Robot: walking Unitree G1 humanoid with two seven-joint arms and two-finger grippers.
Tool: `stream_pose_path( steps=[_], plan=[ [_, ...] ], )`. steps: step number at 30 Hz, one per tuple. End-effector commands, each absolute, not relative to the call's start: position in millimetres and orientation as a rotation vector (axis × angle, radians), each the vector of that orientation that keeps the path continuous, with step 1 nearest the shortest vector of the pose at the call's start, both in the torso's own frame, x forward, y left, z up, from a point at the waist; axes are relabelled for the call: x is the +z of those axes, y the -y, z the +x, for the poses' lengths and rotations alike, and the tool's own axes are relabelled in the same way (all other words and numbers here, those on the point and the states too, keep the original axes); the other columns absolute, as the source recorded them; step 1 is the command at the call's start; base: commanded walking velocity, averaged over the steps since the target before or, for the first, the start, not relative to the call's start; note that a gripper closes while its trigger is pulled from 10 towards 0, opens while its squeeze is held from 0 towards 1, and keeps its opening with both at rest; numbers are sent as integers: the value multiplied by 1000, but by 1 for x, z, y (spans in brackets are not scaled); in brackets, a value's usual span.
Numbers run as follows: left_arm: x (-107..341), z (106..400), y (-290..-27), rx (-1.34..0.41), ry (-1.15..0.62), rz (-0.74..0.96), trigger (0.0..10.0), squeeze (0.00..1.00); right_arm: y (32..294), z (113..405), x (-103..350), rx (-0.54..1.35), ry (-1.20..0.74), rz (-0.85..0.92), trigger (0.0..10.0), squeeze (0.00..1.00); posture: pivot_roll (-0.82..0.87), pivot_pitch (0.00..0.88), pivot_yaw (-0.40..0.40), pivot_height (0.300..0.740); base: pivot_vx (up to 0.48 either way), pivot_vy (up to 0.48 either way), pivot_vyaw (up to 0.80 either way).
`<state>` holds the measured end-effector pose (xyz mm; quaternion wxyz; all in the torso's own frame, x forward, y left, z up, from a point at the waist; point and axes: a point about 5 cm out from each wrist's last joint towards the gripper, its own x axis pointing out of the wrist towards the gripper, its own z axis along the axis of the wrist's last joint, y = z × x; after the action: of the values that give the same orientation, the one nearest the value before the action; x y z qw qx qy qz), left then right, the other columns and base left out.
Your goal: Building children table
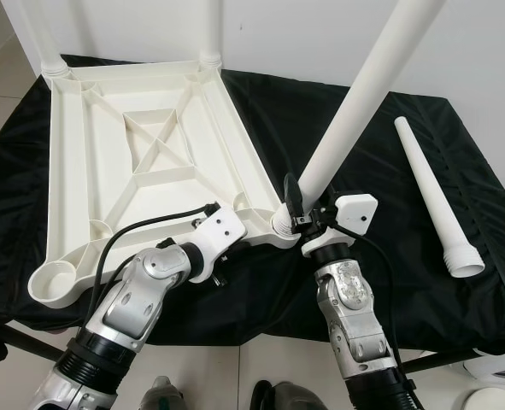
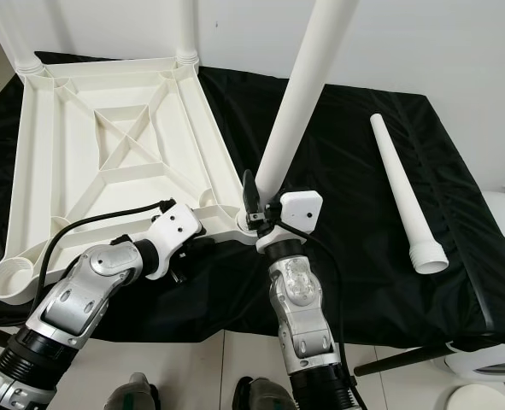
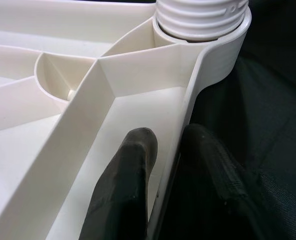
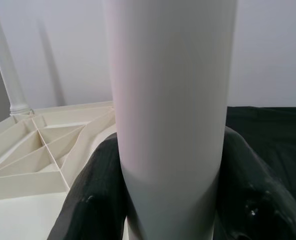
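Note:
The white plastic table top (image 1: 90,154) lies upside down on a black cloth. Two legs (image 1: 209,34) stand screwed in at its far corners. A third white leg (image 1: 355,111) stands tilted in the near right corner socket (image 3: 203,30), threads showing. My right gripper (image 1: 308,207) is shut on this leg just above the socket, with fingers (image 4: 92,200) on both sides. My left gripper (image 3: 170,137) is shut on the table top's near rim beside that socket, one finger inside the rim and one outside. A fourth leg (image 1: 431,201) lies loose on the cloth to the right.
The near left corner socket (image 1: 54,282) holds nothing. The black cloth (image 1: 389,290) covers a low stand with its front edge close to me. A white wall stands behind. White round objects (image 1: 496,371) sit on the tiled floor at the right.

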<state>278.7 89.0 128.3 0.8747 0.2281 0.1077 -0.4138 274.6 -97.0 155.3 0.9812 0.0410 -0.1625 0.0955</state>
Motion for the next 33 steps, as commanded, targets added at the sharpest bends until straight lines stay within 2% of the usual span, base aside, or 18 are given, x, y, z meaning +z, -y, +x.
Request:
stream_pose_path(
  steps=[1,9,21,27,33],
  plan=[
    [128,282,-96,-827,-235,481,10000,0,117,280,125,83,147,57,10000,0,93,56,-80,740,0,0,0],
    [130,283,-95,-828,-230,483,10000,0,117,291,130,108,147,36,10000,0,95,57,-81,740,0,0,0],
    [131,281,-96,-817,-226,477,10000,0,124,274,100,166,72,-24,10000,0,93,67,-86,740,0,0,0],
    [131,281,-95,-819,-225,475,10000,0,129,268,96,188,119,-74,10000,0,90,69,-83,740,0,0,0],
    [132,282,-95,-821,-223,475,10000,0,134,264,96,201,143,-52,10000,0,87,71,-78,740,0,0,0]
  ],
)
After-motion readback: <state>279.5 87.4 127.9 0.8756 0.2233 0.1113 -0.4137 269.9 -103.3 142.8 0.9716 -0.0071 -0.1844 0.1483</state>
